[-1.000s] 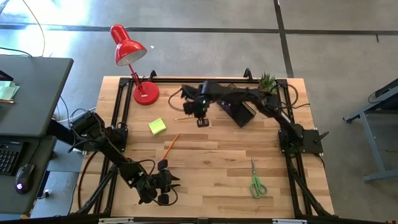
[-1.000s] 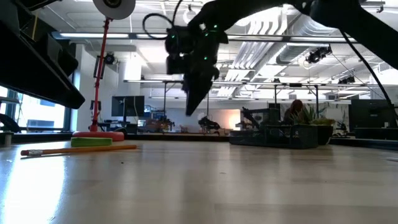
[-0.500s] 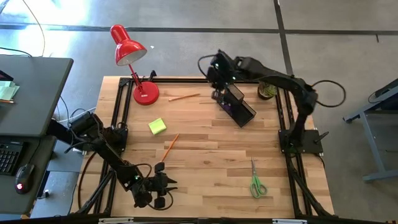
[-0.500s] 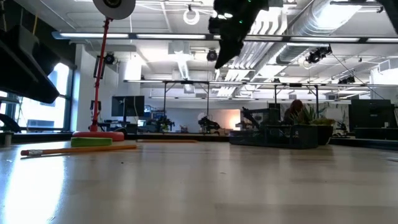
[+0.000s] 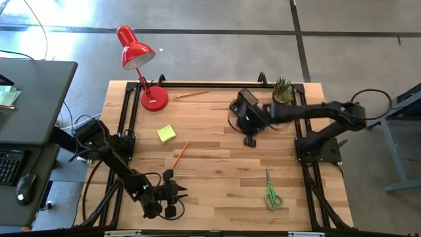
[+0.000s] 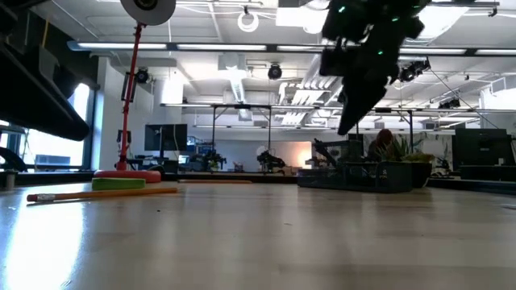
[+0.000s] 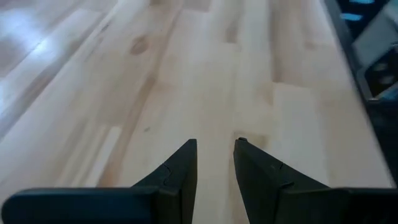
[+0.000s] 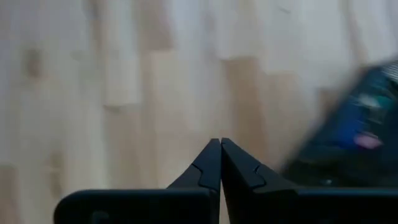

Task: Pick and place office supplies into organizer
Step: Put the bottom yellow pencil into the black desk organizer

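The right gripper hangs above the table's middle, fingers pinched together on nothing, just beside the black mesh organizer. The left gripper waits at the near left edge, fingers narrowly apart. Sticky-note block, pencil and scissors lie on the wood.
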Controlling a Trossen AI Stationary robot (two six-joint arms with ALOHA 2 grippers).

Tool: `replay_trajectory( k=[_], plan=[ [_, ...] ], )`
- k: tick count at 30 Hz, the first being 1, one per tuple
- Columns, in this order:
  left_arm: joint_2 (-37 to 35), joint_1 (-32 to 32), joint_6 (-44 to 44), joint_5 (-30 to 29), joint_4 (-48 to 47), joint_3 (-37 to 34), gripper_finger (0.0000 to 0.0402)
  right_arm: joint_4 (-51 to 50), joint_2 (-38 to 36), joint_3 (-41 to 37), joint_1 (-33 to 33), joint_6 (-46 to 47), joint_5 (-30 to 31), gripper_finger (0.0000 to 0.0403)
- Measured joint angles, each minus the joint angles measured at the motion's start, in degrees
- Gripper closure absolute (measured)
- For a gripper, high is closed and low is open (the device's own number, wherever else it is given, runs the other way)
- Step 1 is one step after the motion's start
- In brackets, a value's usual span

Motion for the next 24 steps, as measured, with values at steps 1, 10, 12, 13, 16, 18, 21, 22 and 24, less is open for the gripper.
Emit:
replay_trajectory(
  k=[1,10,12,13,16,18,21,22,24],
  plan=[
    [-0.1,0.0,-1.1,-0.5,-1.3,0.0,0.0309,3.7,-1.5,-2.2,2.2,1.6,0.3,0.0403],
    [-6.8,7.0,-20.2,8.5,-20.0,0.0,0.0309,29.6,-6.6,-14.7,21.6,2.6,7.4,0.0402],
    [-7.6,9.6,-23.0,13.5,-25.4,0.0,0.0309,31.9,-6.2,-15.6,24.1,2.5,9.5,0.0402],
    [-7.7,10.9,-23.8,15.3,-27.9,0.0,0.0309,32.3,-6.2,-15.9,25.0,2.4,10.6,0.0402],
    [-7.7,14.4,-24.4,19.1,-36.2,1.6,0.0309,33.0,-6.2,-16.3,27.1,1.2,13.6,0.0402],
    [-7.7,16.5,-24.4,20.6,-41.8,4.1,0.0309,33.0,-6.2,-16.3,28.0,0.0,15.4,0.0402],
    [-7.7,18.3,-22.5,21.0,-49.9,9.2,0.0309,33.0,-6.2,-16.3,28.4,-1.0,16.6,0.0402],
    [-7.7,18.7,-21.8,21.0,-52.7,11.3,0.0309,33.0,-6.2,-16.3,28.4,-1.0,16.6,0.0402],
    [-7.7,19.3,-21.5,21.3,-58.6,15.1,0.0309,32.9,-6.2,-16.3,28.4,-1.0,16.6,0.0402]
  ],
)
